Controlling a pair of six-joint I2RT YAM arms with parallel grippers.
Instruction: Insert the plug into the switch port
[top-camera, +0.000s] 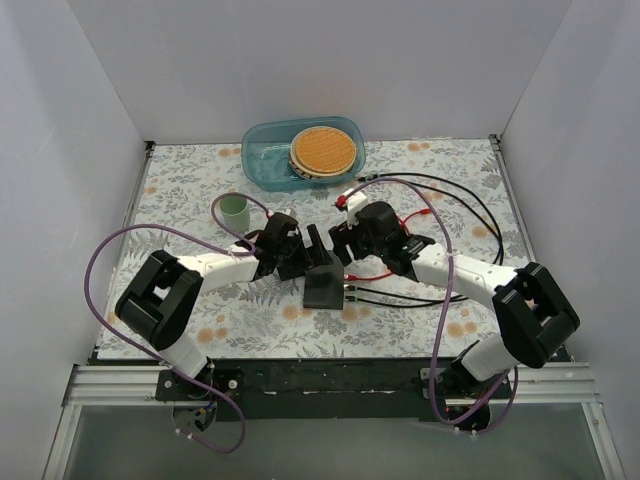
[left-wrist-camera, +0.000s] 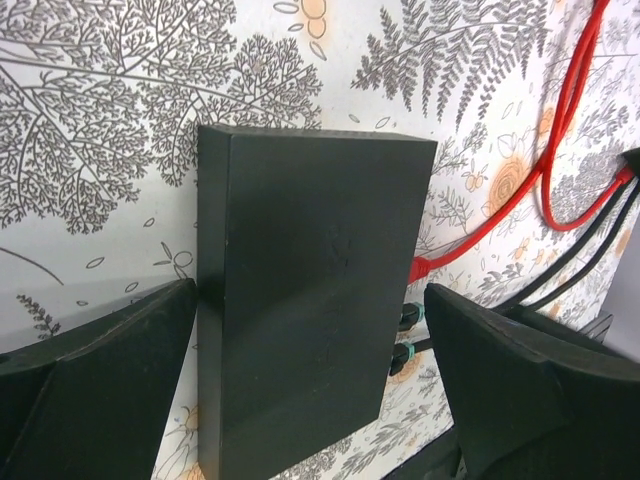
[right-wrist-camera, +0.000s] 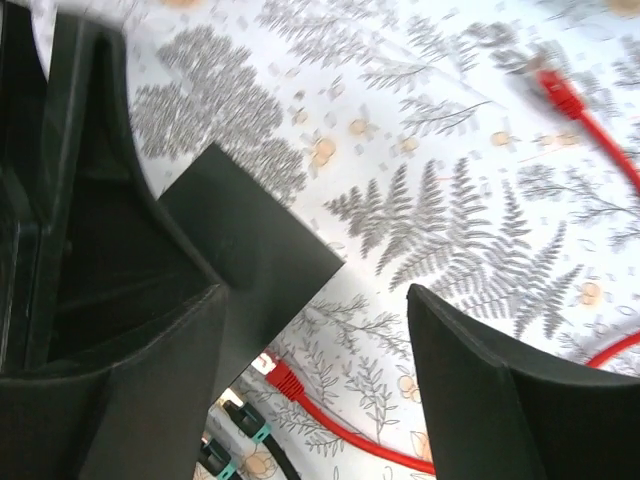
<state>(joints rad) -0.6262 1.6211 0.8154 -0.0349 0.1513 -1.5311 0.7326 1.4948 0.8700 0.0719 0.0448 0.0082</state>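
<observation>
Plug (left-wrist-camera: 424, 266), red-booted on its red cable (left-wrist-camera: 560, 130), sits pressed against the socket edge of the switch (top-camera: 323, 287). It lies next to two black cables (left-wrist-camera: 560, 270) whose plugs fill neighbouring sockets. We judge it seated, though we cannot see the latch itself. The switch lies flat on the patterned table (top-camera: 180, 190), midway between the two arms, where either can reach it.

Our left gripper (left-wrist-camera: 306, 300) straddles the switch across its width, as we read it to brace the box against a sideways push. Its jaws stand wide, with a clear gap on the socket side, and they grip nothing. Our right gripper (right-wrist-camera: 315, 300) hangs over the socket corner, the side a plug must enter from. Its jaws are spread with nothing gripped between them, and the plug lies below, free of both fingers.

Farther off, a blue tub (top-camera: 262, 160) and a green cup (top-camera: 234, 211) stand well apart from the switch, which we take as no part of this job.
</observation>
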